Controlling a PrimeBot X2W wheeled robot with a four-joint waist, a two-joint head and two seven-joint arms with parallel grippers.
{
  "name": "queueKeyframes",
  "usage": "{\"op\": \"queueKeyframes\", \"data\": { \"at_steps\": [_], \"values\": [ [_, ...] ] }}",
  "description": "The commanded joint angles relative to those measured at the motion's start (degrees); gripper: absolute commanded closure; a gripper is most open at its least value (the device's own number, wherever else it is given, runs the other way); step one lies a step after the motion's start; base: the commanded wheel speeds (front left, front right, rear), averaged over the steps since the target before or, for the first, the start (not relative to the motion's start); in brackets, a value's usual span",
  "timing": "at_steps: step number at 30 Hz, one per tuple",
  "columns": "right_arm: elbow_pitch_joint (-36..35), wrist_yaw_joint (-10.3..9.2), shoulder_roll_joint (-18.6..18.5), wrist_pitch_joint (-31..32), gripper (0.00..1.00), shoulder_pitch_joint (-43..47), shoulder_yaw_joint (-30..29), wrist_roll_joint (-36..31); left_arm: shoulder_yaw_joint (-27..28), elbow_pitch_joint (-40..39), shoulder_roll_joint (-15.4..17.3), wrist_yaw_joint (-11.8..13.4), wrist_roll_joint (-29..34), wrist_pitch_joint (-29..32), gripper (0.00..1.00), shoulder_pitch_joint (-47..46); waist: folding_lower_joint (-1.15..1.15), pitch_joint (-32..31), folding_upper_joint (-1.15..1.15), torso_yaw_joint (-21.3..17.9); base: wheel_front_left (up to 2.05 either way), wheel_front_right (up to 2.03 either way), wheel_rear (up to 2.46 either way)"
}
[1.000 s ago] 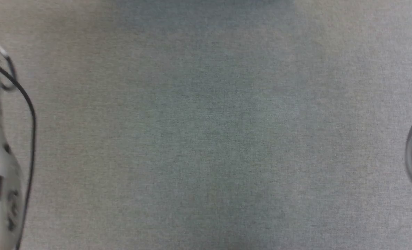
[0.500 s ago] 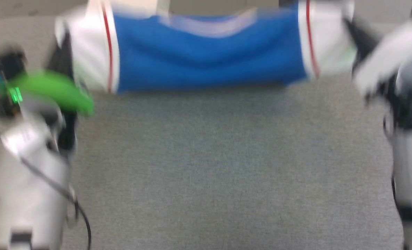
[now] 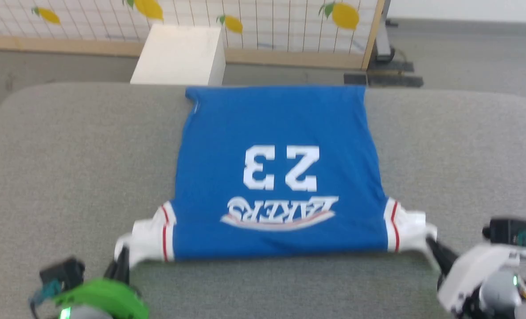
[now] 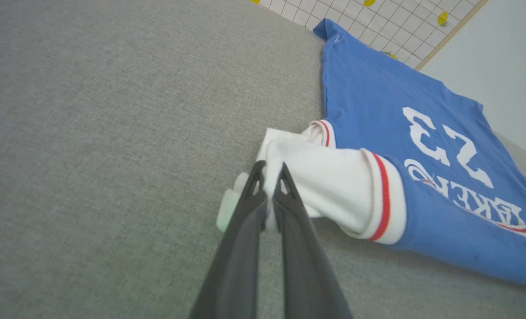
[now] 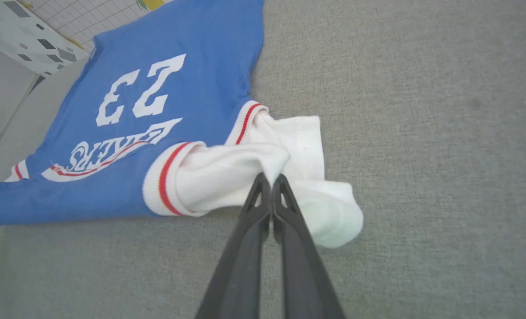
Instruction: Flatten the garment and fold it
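L claw (image 4: 269,170), R claw (image 5: 270,179): garment (image 3: 271,115) sleeve edges

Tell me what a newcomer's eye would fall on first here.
The royal-blue T-shirt grabs the eye first, spread flat in the middle of the grey padded surface, its white 23 and LAKERS lettering upside down in the head view. Next come the left claw and right claw, each shut on a bunched white sleeve at the shirt's near corners. Behind the surface stands a lemon-patterned screen.
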Motion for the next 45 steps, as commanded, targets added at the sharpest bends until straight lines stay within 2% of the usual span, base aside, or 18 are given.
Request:
{"op": "queueKeyframes", "data": {
  "at_steps": [1,7,10,14,19,20,21,22,25,29,32,37,40,45],
  "values": [
    [-0.7,-0.06,0.2,0.3,1.00,1.8,-0.5,-0.9,0.7,-0.5,0.3,1.1,-0.3,0.6,1.00,2.3,0.01,-2.1,0.00,-0.6,0.00,0.00,0.00],
    [-2.8,-0.06,-1.0,4.6,1.00,8.8,-1.5,-4.4,1.0,-1.1,2.8,5.5,0.2,6.4,1.00,9.3,0.01,-2.7,0.00,-0.7,0.00,0.00,0.00],
    [-5.0,-0.06,-3.3,6.9,1.00,10.0,0.2,-7.7,-1.5,-1.5,5.8,7.8,4.4,10.3,1.00,10.0,0.01,-2.0,0.00,-0.6,0.00,0.00,0.00],
    [-6.3,-0.06,-5.8,11.3,1.00,8.1,5.7,-12.7,-3.3,-2.5,6.5,8.9,6.1,12.9,1.00,8.3,0.01,-0.8,0.00,-0.8,0.00,0.00,0.00],
    [-3.7,-0.06,-5.8,18.1,1.00,4.2,11.3,-16.2,-3.7,-3.4,5.6,9.2,6.1,12.4,1.00,6.3,0.01,-0.1,0.00,-1.1,0.00,0.00,0.00],
    [-2.9,-0.06,-5.7,18.9,0.86,3.4,12.2,-16.3,-3.8,-3.5,5.5,9.1,6.1,12.1,1.00,6.1,0.01,-0.1,0.00,-1.2,0.00,0.00,0.00],
    [-2.2,-0.06,-5.7,19.7,0.09,3.0,12.8,-16.3,-3.7,-3.6,5.4,9.1,6.0,11.9,1.00,6.0,0.01,-0.1,0.00,-1.2,0.00,0.00,0.00],
    [-1.7,-0.06,-5.9,20.4,0.00,2.6,13.3,-16.4,-3.7,-3.8,5.3,9.0,5.8,11.6,1.00,5.9,0.01,-0.1,0.00,-1.1,0.00,0.00,0.00],
    [-2.1,-0.06,-5.9,21.6,0.00,2.3,13.1,-14.7,-3.5,-4.6,5.3,9.0,5.7,10.9,1.00,5.9,0.01,-0.4,0.00,-1.1,0.00,0.00,0.00],
    [-6.7,-0.06,-5.6,21.7,0.00,2.7,10.0,-11.4,-3.0,-6.4,5.6,9.3,5.6,10.1,1.00,6.3,0.01,-0.8,0.00,-1.3,0.00,0.00,0.00],
    [-10.7,-0.06,-3.0,20.0,0.00,3.0,5.1,-7.6,-2.9,-8.2,5.7,9.7,5.6,10.1,1.00,6.7,0.01,-1.0,0.00,-1.4,0.00,0.00,0.00],
    [-15.5,-0.06,3.3,15.5,0.00,0.3,-3.6,0.6,-2.7,-10.5,5.9,10.4,5.6,10.2,1.00,7.7,0.01,-0.8,0.00,-1.7,0.00,0.00,0.00],
    [-15.7,-0.06,4.2,11.7,0.00,-3.1,-5.6,1.8,-2.7,-11.9,6.0,10.6,5.6,10.2,1.00,7.8,0.01,0.2,0.00,-1.6,0.00,0.00,0.00],
    [-10.3,-0.06,4.5,6.1,0.00,-12.7,-6.4,-1.2,-3.0,-15.1,6.3,10.6,5.4,11.1,1.00,6.5,0.01,3.9,0.00,-0.5,0.00,0.00,0.00]
  ]
}}
